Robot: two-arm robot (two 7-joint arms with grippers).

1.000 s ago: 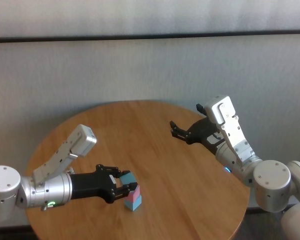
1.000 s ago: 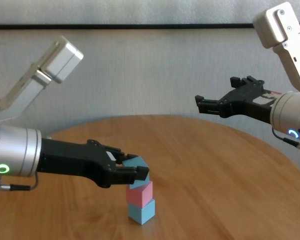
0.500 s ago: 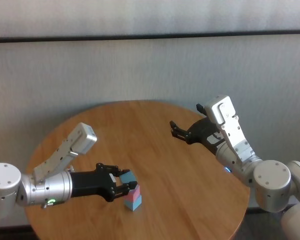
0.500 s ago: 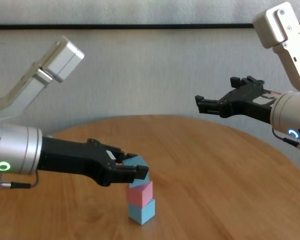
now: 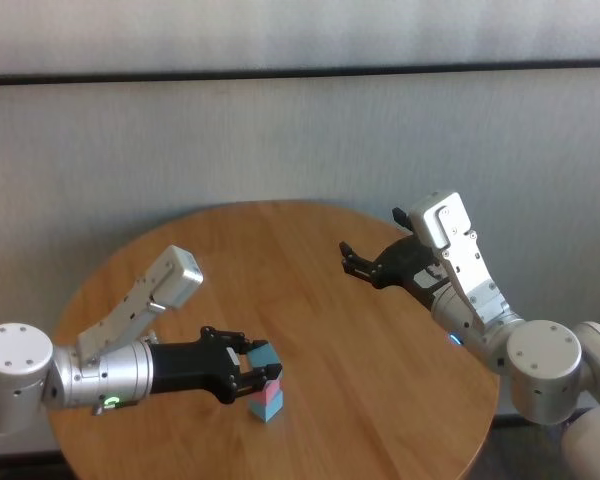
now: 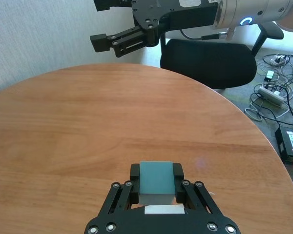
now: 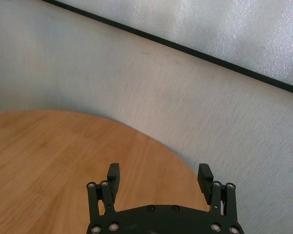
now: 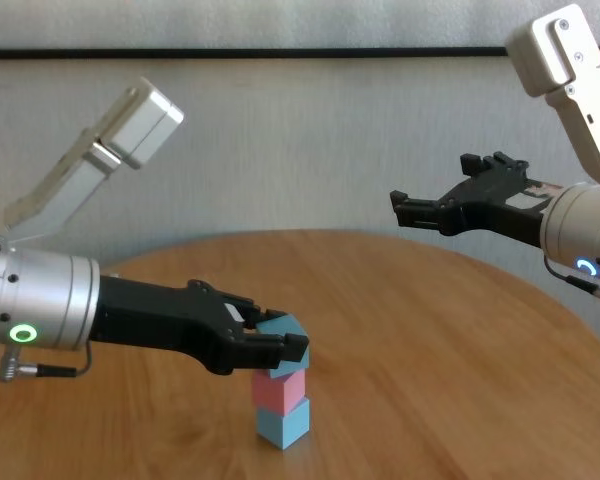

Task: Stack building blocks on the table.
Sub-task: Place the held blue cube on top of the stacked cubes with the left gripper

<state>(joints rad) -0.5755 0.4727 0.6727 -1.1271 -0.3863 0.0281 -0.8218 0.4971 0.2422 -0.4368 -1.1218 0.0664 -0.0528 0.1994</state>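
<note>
Light blue matte cube (image 8: 288,347), tilted, sits clamped in the left gripper (image 8: 272,347) atop the pink cube (image 8: 281,392) and bottom blue cube (image 8: 283,425) near the round wooden table's (image 5: 360,340) middle; right gripper (image 8: 435,211) hangs spread wide above the far edge.

My left gripper (image 8: 280,345) is clamped, forearm low and level; my right gripper (image 8: 420,212) hangs raised, fingers spread.

A pale textured wall (image 5: 280,140) with a dark rail (image 5: 300,72); black chair (image 6: 210,61) and, seemingly, cables (image 6: 278,92) on the floor.
</note>
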